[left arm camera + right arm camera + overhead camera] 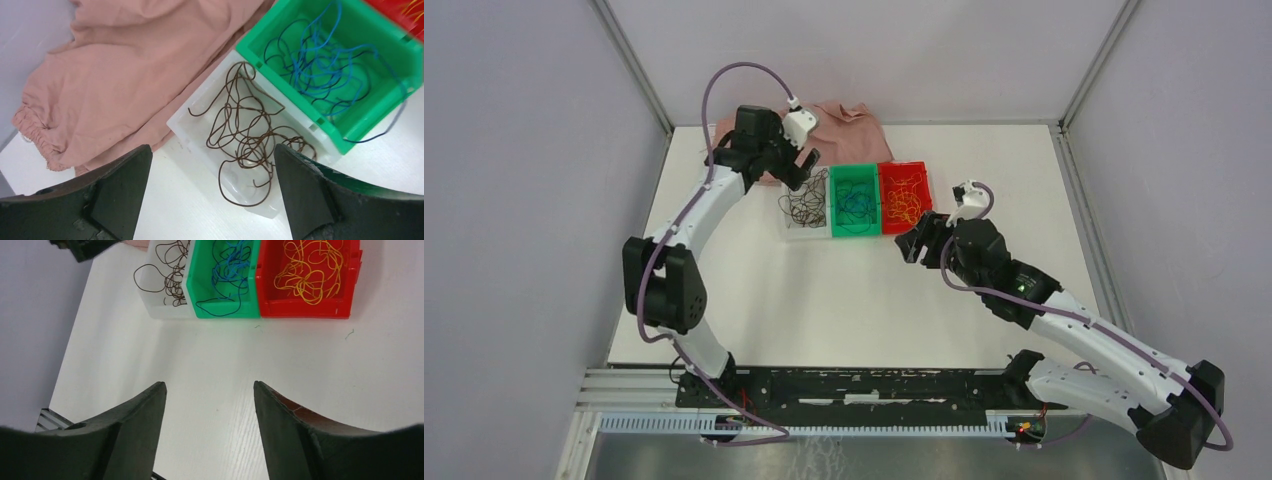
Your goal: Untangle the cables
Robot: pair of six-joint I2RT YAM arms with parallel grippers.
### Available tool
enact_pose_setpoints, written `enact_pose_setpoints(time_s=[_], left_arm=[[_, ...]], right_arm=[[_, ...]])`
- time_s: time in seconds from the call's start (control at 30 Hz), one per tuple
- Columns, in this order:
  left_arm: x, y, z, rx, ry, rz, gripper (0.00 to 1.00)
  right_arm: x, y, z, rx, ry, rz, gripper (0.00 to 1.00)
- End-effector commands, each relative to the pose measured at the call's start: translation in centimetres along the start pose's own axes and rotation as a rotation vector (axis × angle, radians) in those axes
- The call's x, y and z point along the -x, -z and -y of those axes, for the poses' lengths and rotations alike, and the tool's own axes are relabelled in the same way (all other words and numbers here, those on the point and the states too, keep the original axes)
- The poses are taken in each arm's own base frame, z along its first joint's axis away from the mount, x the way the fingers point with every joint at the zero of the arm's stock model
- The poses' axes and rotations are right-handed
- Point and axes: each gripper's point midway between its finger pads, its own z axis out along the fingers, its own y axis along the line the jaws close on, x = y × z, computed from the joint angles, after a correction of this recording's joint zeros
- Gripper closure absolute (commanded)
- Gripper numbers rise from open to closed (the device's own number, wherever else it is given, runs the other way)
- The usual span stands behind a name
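Cables lie sorted, upper centre of frame: brown strands (804, 205) in white bin (786, 224), blue strands (856, 203) in green bin (834, 232), yellow-orange strands (904, 200) in red bin (924, 190); left gripper (212, 167) and right gripper (210, 410) both wide, empty; judged final tidy, with the overhanging blue stray needing a fine pinch.

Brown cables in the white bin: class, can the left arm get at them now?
Likely yes: the left hand hangs open above the white bin, and nothing covers the brown cables.

Under the right jaws I see a white table (824, 300); plain lilac walls (524, 150) rise beyond and either side, evenly lit.
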Motion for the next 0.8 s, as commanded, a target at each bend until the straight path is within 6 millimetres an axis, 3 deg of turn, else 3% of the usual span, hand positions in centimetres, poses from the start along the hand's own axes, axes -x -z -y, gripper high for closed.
enact_pose_setpoints(time_s=[0.0, 0.1, 0.13, 0.17, 0.3, 0.47, 0.57, 0.77], left_arm=[[5.3, 6.0, -0.6, -0.067, 0.153, 0.178, 0.00], [4.9, 7.8, -1.8, -0.059, 0.307, 0.251, 0.01], [4.3, 8.4, -2.1, -0.045, 0.341, 0.272, 0.01], [3.6, 8.9, -2.5, -0.019, 0.352, 0.297, 0.01], [-2.3, 8.8, -1.0, 0.047, 0.377, 0.288, 0.01], [-8.7, 7.9, 1.4, 0.077, 0.459, 0.313, 0.01], [-10.8, 7.1, 2.1, 0.105, 0.476, 0.357, 0.01], [-13.0, 6.1, 2.4, 0.179, 0.498, 0.439, 0.01]], right_arm=[[1.7, 0.2, 0.9, -0.048, 0.064, 0.049, 0.22], [2.4, -0.2, 2.8, -0.132, 0.117, 0.090, 0.02], [2.8, -0.2, 3.6, -0.168, 0.133, 0.112, 0.01], [3.1, -0.2, 4.7, -0.213, 0.154, 0.135, 0.01], [5.4, 1.1, 10.3, -0.485, 0.285, 0.301, 0.01], [7.4, 5.2, 17.1, -0.844, 0.397, 0.506, 0.00], [7.0, 5.8, 20.2, -0.948, 0.371, 0.531, 0.00], [5.8, 5.8, 26.2, -1.112, 0.300, 0.490, 0.01]])
